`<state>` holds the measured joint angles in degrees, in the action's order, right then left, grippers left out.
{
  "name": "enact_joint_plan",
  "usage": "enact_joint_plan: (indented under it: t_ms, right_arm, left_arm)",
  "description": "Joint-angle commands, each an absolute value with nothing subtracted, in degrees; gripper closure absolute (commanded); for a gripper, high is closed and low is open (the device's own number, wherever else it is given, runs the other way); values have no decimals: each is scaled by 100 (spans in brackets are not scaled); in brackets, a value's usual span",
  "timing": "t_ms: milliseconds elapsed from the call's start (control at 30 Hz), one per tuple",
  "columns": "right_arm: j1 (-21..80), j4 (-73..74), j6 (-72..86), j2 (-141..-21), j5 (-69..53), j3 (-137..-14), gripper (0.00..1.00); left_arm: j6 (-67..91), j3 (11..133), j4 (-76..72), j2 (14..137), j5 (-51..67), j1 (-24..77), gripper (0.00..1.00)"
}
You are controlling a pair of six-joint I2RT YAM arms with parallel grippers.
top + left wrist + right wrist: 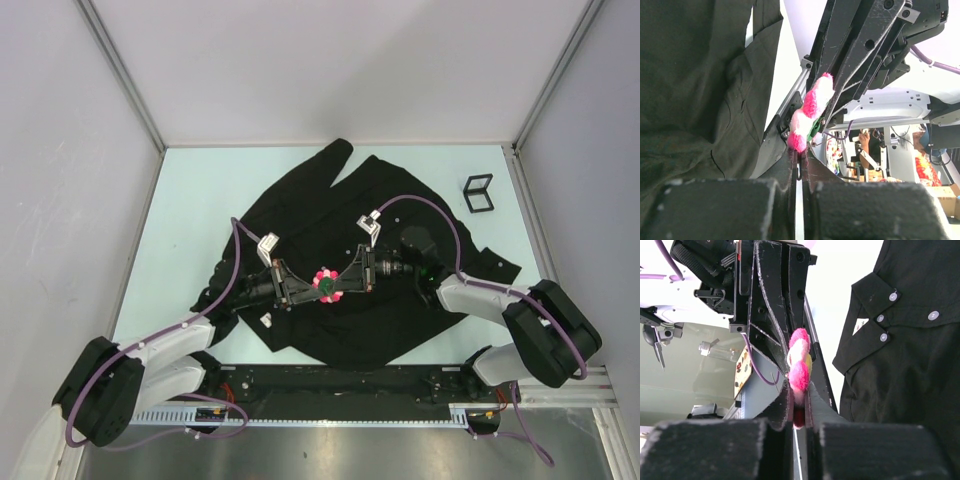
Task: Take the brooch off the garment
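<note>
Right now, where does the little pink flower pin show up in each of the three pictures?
Top external: the brooch sits at the centre, between the left gripper and the right gripper.
Left wrist: brooch edge-on, mid-picture, just above this gripper's fingertips.
Right wrist: brooch edge-on, mid-picture, at its gripper's fingertips.
Shared landmark: the black shirt, on the left in the left wrist view and on the right in the right wrist view.

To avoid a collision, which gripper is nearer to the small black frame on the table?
Right. The right gripper sits below-left of the black frame; the left gripper lies farther left, beyond the brooch.
</note>
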<state>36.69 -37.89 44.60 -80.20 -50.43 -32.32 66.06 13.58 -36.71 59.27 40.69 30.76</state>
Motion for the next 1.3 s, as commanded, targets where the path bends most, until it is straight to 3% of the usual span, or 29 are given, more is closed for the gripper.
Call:
enact_joint_plan:
  t_ms: [0,100,167,333,433,533,700,1000,1267]
  right_arm:
    - [3753,-4122,4526,-8104,-5054,-3270,100]
    - [3762,-4087,4614,-8051,-4844,-3261,100]
    - [3762,-4122,4701,-7972,-4712,-3217,100]
    - [3753,-4289,4904,-7805,-4307,-3120,100]
    - [3770,-4438,5044,-7787,-4149,-3050,100]
    - [3797,-4763,5264,-7805,-4026,-2927,100]
    - [3867,-5185,5501,-7787,-3797,-2804,100]
    - [4025,-5590,5704,-7822,-3691,-2733,100]
    - [4052,-5625,5651,-7831,-3744,-2672,100]
  left_arm:
    - [6671,1433,-3902,5854,4131,3059,100]
    - [6583,1433,-3867,5757,4131,3059,100]
    - [6487,1433,-3710,5600,4061,3050,93]
    - [6390,1389,-3542,5291,3973,3059,61]
    - [6390,1406,-3586,5212,4017,3067,47]
    - [6355,1459,-3639,5229,4069,3094,42]
    - [6354,1520,-3840,5405,4052,3278,42]
    - [6539,1415,-4491,5801,3902,3384,56]
    - [6732,1293,-4798,5740,3858,3384,58]
